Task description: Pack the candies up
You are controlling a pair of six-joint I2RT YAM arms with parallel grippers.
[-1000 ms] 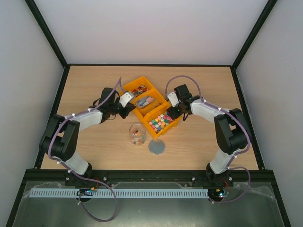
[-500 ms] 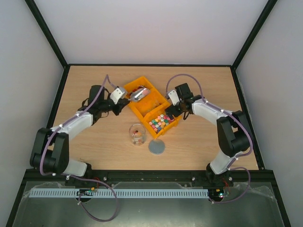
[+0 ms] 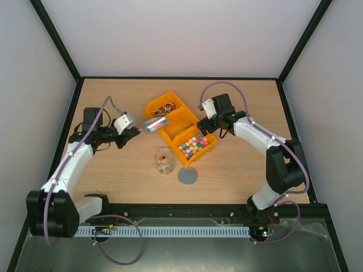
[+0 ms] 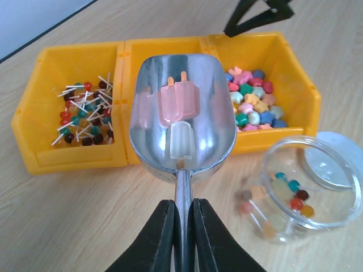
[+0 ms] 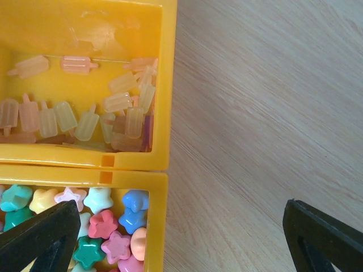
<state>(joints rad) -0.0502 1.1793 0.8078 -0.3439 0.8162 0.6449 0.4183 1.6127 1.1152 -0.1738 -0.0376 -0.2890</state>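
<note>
left end effector (image 4: pixel 182 215) clenched on scoop (image 4: pixel 181 130) handle, candies (image 4: pixel 180 105) in its bowl; right end effector (image 5: pixel 181 226) wide open over bins (image 5: pixel 161 119)

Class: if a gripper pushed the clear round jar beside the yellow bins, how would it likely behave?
Probably light, since the jar holds only a few candies, so it may slide or tip. Its smooth clear wall looks slippery. Being round and open-topped, it might roll and spill if tipped.

Three yellow bins (image 4: pixel 74 161) just beyond the left gripper (image 4: pixel 182 207), one scoop (image 4: pixel 212 133) in it carrying three lolly-shaped candies (image 4: pixel 181 102), one clear jar (image 4: pixel 272 165) to its right, one grey lid (image 3: pixel 188 176).
</note>
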